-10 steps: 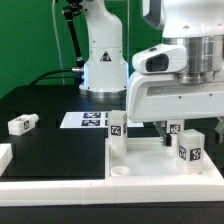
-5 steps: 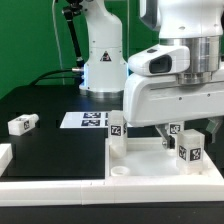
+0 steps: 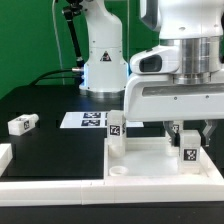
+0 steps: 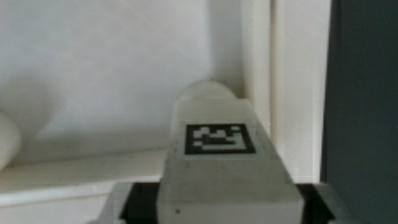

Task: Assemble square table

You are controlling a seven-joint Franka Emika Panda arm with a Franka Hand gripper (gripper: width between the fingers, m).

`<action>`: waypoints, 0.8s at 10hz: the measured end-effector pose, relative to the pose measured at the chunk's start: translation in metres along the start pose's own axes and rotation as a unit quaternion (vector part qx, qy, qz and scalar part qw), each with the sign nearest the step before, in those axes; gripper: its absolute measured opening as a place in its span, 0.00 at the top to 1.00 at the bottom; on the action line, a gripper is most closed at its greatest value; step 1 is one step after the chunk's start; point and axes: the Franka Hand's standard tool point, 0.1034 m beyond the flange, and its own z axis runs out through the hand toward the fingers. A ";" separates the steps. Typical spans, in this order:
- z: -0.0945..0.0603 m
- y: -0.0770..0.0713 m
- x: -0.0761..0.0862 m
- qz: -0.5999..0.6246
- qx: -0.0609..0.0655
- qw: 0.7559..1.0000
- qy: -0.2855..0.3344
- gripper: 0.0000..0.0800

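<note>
Leg block [image 3: 189, 152]: lower right of the exterior view, standing inside the square table top [image 3: 150, 166].
Long axis: upright, pointing straight up into the pincer [image 3: 190, 134].
Pincer: directly overhead, one finger close on each side of the block; it is already pinching.
Exterior view alone: second leg [image 3: 117, 128] upright mid-frame, third leg [image 3: 22, 124] lying on the counter [image 3: 60, 150] at left.
Wrist view alone: the block stands just beside the raised rim [image 4: 285, 100].

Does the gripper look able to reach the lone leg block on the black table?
Likely yes: the leg block lies in the open, nothing over it, though the gripper is closed around another leg.
</note>
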 end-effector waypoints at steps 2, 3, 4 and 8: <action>0.000 -0.001 0.003 0.138 -0.003 0.990 -0.015 0.64; 0.000 -0.002 0.003 0.230 -0.001 0.973 -0.027 0.64; 0.000 -0.003 0.003 0.317 -0.007 0.948 -0.039 0.64; 0.000 -0.004 0.002 0.454 -0.004 0.889 -0.053 0.64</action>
